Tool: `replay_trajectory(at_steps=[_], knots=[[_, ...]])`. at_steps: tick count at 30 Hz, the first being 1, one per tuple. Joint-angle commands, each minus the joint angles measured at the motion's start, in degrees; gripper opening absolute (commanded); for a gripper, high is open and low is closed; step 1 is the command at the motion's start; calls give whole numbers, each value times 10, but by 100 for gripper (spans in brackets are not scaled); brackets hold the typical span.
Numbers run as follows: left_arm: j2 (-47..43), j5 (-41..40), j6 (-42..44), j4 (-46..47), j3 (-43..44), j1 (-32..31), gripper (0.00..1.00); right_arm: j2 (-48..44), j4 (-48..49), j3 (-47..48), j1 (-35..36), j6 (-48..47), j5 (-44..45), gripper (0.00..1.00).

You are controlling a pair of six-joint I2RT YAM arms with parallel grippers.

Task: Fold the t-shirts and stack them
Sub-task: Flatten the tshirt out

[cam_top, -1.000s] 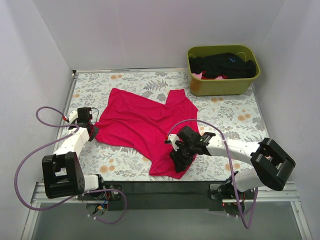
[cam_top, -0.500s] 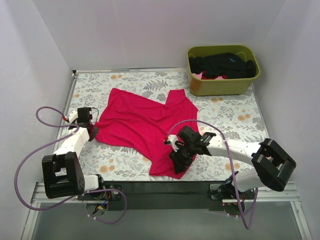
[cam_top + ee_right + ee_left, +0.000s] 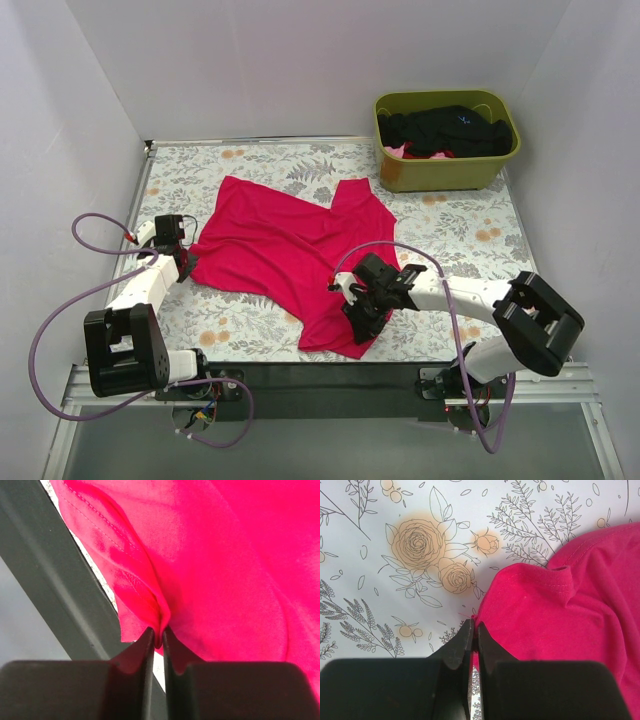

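Note:
The crimson-red t-shirt [image 3: 290, 250] lies spread and rumpled on the flowered table. My left gripper [image 3: 187, 262] is shut on the shirt's left corner; in the left wrist view the jaws [image 3: 474, 630] pinch the red hem [image 3: 540, 610]. My right gripper [image 3: 357, 322] is shut on a fold of the red cloth [image 3: 200, 555] at the shirt's near right corner, close to the table's front edge; its jaws [image 3: 159, 636] pinch a raised pleat. Black t-shirts [image 3: 445, 130] lie in the bin at the back right.
An olive-green bin [image 3: 445, 172] stands at the back right with black and some pink cloth inside. The dark front rail of the table [image 3: 300, 375] runs just below the right gripper. White walls close in left, right and back.
The right gripper has closed on the shirt's corner. The left arm and the shirt look unchanged.

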Motion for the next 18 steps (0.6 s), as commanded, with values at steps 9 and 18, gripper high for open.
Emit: replay_trajectory(at_steps=[9,18], knots=[[-35,-1,-4,-56,68,-2,3,-98,-51,108,-10,-33,82,1],[38,31,-26,-174,479,0,2,-126,-132,427,-85,-147,363,1]])
